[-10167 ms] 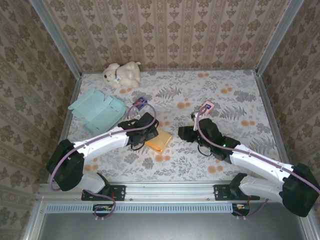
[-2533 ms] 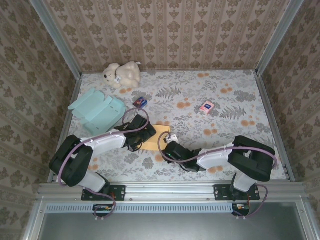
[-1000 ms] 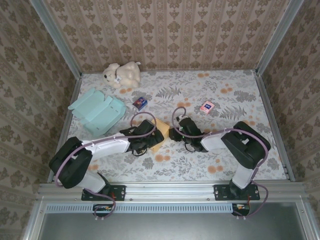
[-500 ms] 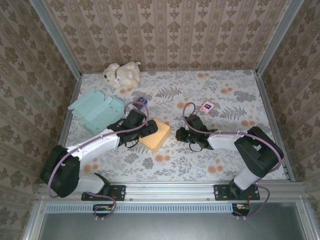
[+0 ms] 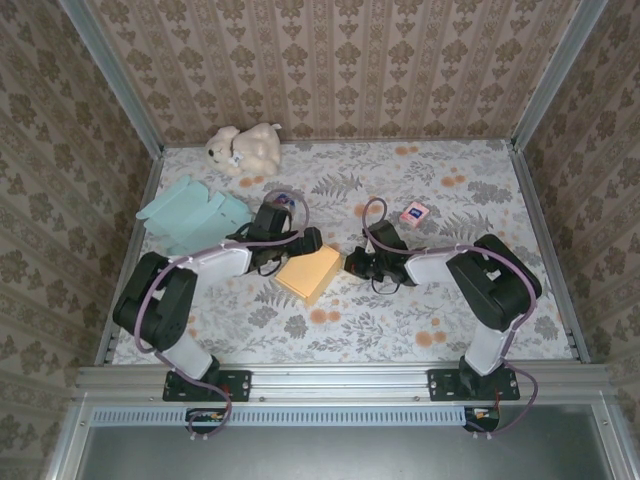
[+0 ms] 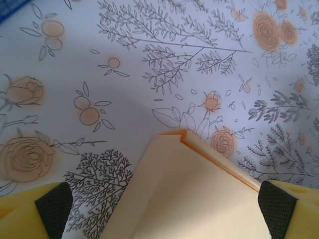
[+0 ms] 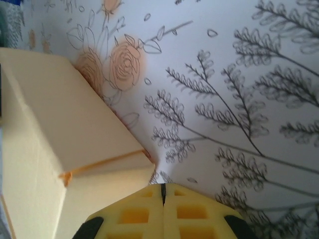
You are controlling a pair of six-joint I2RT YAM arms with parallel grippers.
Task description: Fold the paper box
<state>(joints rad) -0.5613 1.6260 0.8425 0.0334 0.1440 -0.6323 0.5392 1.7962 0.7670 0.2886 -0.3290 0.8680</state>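
The paper box (image 5: pixel 310 272) is a tan-orange carton lying on the floral table, its top flap down. My left gripper (image 5: pixel 306 241) hangs at the box's far edge. In the left wrist view that gripper (image 6: pixel 164 214) is open wide, and a corner of the paper box (image 6: pixel 199 194) lies between its fingertips (image 6: pixel 52 209) without touching them. My right gripper (image 5: pixel 352 265) sits at the box's right corner. In the right wrist view the gripper (image 7: pixel 163 191) is shut with nothing in it, right beside the paper box (image 7: pixel 60 134).
A flat teal carton (image 5: pixel 195 215) lies at the left, a plush toy (image 5: pixel 243 148) at the back left. A small pink item (image 5: pixel 414 212) lies right of centre, a small blue one (image 5: pixel 285 200) behind my left wrist. Patterned walls enclose the table.
My right gripper has shut and slid left up to the box's right corner. My left arm has reached further out, its open gripper now over the box's far edge.
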